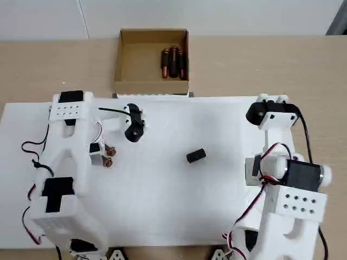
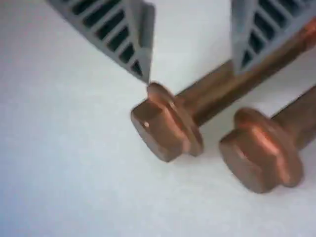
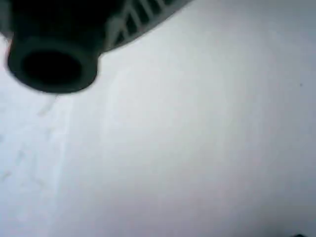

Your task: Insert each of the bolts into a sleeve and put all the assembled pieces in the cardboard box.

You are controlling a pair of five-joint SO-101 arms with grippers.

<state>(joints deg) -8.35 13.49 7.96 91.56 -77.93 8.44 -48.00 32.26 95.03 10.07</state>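
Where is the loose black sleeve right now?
In the high view the black sleeve lies near the white mat's middle, between the two arms, short of the cardboard box.

My high camera looks straight down over the whole counter point(image 1: 32, 59). The left wrist camera sits close over two bolts point(image 2: 168, 123) on the white mat point(image 1: 173, 216); the right peers past a sleeve point(image 3: 49, 64) at that mat.

A pale wooden worktop point(image 1: 244, 65) runs the full width; a white sheet point(image 1: 179, 206) covers most of its near part, leaving bare wood at the far side and along both edges; behind it stands a plain off-white wall point(image 1: 217, 16) with a thin slanting seam point(image 1: 84, 19); the light is even, the shadows soft.
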